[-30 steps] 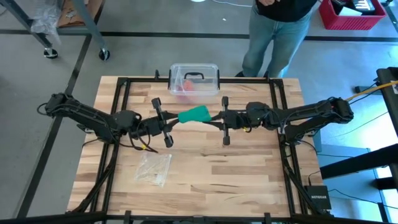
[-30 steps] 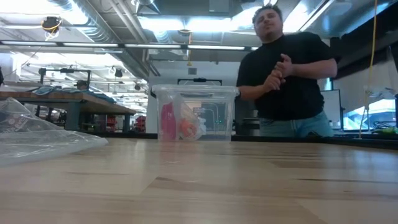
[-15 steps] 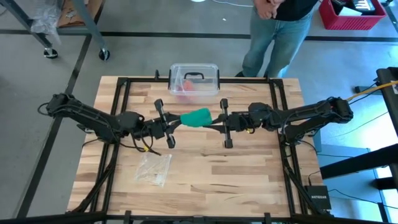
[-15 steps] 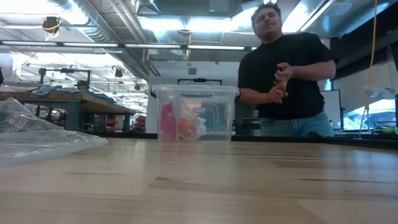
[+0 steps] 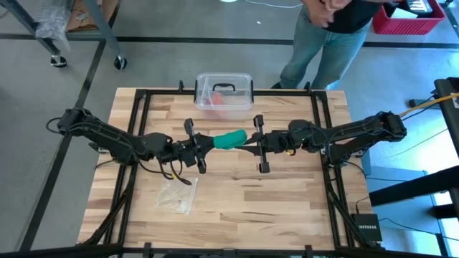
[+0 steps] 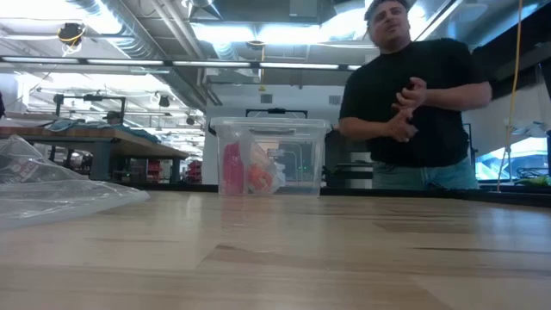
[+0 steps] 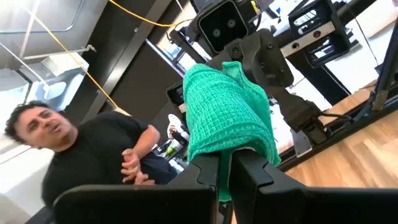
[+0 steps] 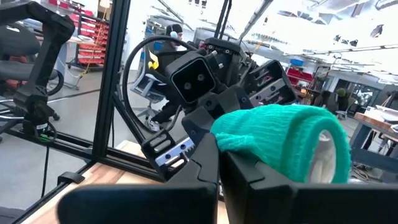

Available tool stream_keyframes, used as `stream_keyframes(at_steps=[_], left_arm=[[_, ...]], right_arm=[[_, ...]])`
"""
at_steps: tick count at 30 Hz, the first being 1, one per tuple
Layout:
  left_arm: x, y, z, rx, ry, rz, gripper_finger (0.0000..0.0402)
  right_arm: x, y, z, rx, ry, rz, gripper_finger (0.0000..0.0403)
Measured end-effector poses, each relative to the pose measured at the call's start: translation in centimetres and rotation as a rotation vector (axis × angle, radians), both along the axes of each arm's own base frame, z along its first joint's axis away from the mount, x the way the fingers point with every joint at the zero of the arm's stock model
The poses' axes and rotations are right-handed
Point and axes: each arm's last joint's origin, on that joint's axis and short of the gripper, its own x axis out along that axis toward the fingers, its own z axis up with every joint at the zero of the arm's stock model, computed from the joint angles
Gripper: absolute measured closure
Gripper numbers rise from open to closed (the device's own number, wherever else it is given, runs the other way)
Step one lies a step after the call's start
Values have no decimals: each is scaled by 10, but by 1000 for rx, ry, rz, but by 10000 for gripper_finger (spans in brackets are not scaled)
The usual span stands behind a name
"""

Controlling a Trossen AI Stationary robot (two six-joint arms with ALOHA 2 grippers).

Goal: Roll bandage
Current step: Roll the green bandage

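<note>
The green bandage (image 5: 229, 138) hangs in the air over the middle of the table, wound into a short thick roll between my two grippers. From the table's left, my left gripper (image 5: 214, 142) is shut on one end of it. My right gripper (image 5: 248, 138) comes from the right and is shut on the other end. The left wrist view shows the bandage (image 7: 231, 115) as a knitted green bundle above my left gripper (image 7: 225, 167). In the right wrist view the roll (image 8: 289, 146) has a pale core and sits beside my right gripper (image 8: 221, 167). The low view shows neither the arms nor the bandage. My left gripper pinches the bandage's lower edge (image 7: 227, 148) at its left end between its two fingers. The fingers reach in about level from the table's left. The bandage is lifted clear of the table. My right gripper pinches the cloth at the roll's right end (image 8: 231, 149) between its two fingers, coming in about level from the table's right. The roll stands clear of the table, on the far side of the fingertips.
A clear plastic box with a black handle (image 5: 224, 91) stands at the far edge, also in the low view (image 6: 269, 155). A thin clear wrapper (image 5: 177, 193) lies near the front left. A person (image 5: 326, 32) stands beyond the far edge.
My left gripper has moved toward the table's right and a little nearer, and has rolled about its own line. The bandage has gone from a broader green patch to a narrower, tighter roll and has shifted slightly right. Both grippers stay shut on it.
</note>
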Motion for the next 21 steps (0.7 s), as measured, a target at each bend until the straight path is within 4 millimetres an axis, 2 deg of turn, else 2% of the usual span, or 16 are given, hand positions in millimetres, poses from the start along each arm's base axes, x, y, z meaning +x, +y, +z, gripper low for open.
stream_keyframes(at_steps=[5, 16, 21], left_arm=[[1, -1, -1, -11, 1, -29, 394], [3, 7, -1, -166, -52, -46, 394], [3, 8, -1, -203, -61, -69, 394]], right_arm=[[0, 0, 1, 27, -3, -20, 386], [4, -1, -1, -86, -40, -94, 246], [8, -1, -6, -213, -47, -105, 216]])
